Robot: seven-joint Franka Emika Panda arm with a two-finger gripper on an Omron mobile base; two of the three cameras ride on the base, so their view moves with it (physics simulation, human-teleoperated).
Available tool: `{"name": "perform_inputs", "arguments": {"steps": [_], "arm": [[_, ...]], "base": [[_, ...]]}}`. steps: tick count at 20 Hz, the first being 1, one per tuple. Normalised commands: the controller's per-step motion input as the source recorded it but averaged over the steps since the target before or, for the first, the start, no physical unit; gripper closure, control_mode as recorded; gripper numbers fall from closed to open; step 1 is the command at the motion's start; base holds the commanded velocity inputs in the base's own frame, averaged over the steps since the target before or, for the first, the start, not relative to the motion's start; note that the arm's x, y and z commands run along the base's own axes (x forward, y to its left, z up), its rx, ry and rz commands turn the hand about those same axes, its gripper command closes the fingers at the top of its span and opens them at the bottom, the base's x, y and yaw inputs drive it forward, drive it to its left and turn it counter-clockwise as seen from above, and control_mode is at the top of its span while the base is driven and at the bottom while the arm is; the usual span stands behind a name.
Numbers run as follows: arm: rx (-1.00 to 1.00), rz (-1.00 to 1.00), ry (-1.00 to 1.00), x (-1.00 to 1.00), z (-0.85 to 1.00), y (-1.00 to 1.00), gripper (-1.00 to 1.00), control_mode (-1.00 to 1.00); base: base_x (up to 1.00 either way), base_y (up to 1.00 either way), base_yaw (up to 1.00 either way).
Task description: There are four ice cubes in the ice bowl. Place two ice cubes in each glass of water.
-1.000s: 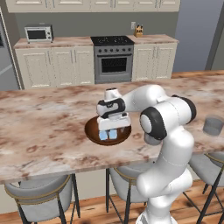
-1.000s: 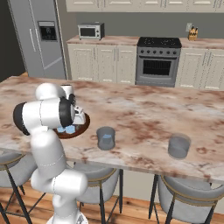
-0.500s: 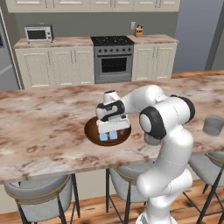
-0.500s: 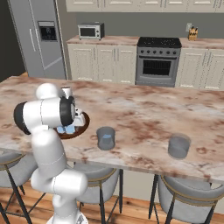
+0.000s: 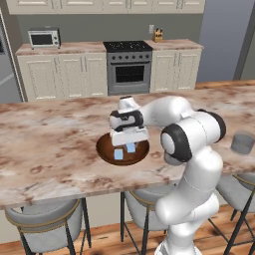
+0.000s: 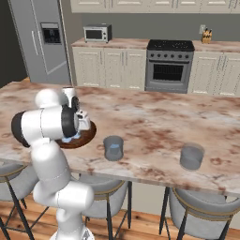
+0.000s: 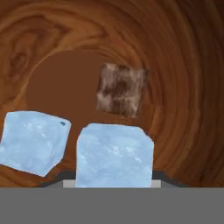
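Observation:
My gripper point(image 5: 128, 142) points down into the ice bowl point(image 5: 102, 149), a wide dark-brown wooden bowl on the marble counter. In the hand view its jaws point(image 7: 114, 181) press on both sides of one pale-blue ice cube point(image 7: 114, 155). A second ice cube point(image 7: 34, 142) lies loose just left of it on the bowl's floor point(image 7: 175, 65). The left base view shows two ice cubes point(image 5: 119, 155) under the hand. Two grey glasses of water stand on the counter to the right of the bowl, one near point(image 6: 113, 147) and one farther point(image 6: 191, 156). The farther glass point(image 5: 242, 143) also shows at the right edge of the left base view.
A clear ice cube lies on the bowl's floor beyond the held cube. Stools point(image 5: 45, 224) stand below the counter's near edge. Cabinets, a stove point(image 5: 129, 69) and a microwave point(image 5: 44, 38) line the far wall.
The hand has risen slightly and lifted the held ice cube off the bowl's floor. The bowl and glasses have not moved.

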Motion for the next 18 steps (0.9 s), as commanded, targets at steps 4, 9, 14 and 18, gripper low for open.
{"name": "perform_inputs", "arguments": {"steps": [4,9,14,18], "arm": [[0.01,-0.06,-0.04,-0.05,1.00,-0.05,1.00,-1.00],[0.09,-0.07,-0.03,-0.81,1.00,-0.82,1.00,-1.00],[0.13,-0.09,0.00,-0.99,0.86,-1.00,1.00,-1.00],[0.12,-0.13,0.00,-0.93,0.42,-1.00,1.00,-1.00]], "base": [[0.00,0.00,0.00],[0.00,0.00,0.00],[0.00,0.00,0.00],[0.00,0.00,0.00]]}}
